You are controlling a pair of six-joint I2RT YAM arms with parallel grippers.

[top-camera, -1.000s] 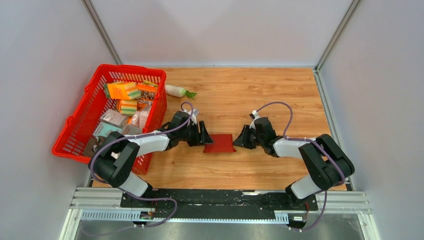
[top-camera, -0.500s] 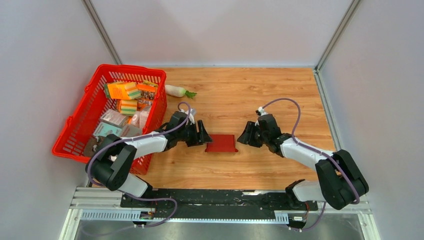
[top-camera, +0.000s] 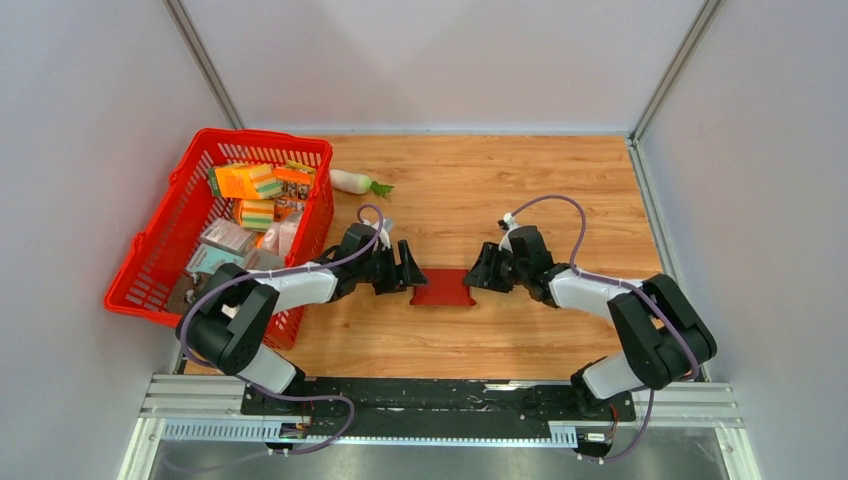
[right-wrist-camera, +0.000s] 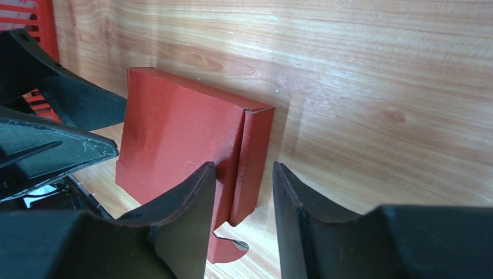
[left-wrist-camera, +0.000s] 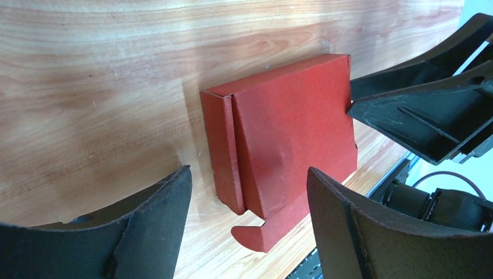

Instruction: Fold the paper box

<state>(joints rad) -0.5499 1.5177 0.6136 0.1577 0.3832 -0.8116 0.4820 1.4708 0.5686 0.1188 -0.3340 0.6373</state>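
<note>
A: Where's the paper box (top-camera: 441, 287)?
B: Flat on the table (top-camera: 520, 190), about mid-width, somewhat nearer the arm bases than the far edge. It sits right between the two grippers.
A: Shape?
B: Broad dark red panel facing up. A narrow end flap (left-wrist-camera: 221, 152) is creased up at the left arm's end, same at the other end. A rounded tab (left-wrist-camera: 256, 237) sticks out flat from the near edge.
A: Left gripper (top-camera: 409, 268)?
B: Low, pointing at the box's left end. Fingers (left-wrist-camera: 152, 231) spread wide, nothing held. Box lies just ahead of the tips; can't tell if they touch it.
A: Right gripper (top-camera: 478, 274)?
B: At the opposite end. Its fingers (right-wrist-camera: 181, 229) are only narrowly apart and straddle that end's flap. A sliver of gap shows beside the flap, so not clamped. In the left wrist view one fingertip meets the box's edge.
A: Anything else on the table?
B: Red mesh basket (top-camera: 150, 250) at the left, holding orange packets (top-camera: 243, 180) and other small packs. White radish (top-camera: 352, 181) with a green top just beside the basket's far right corner. Both apart from the box.
</note>
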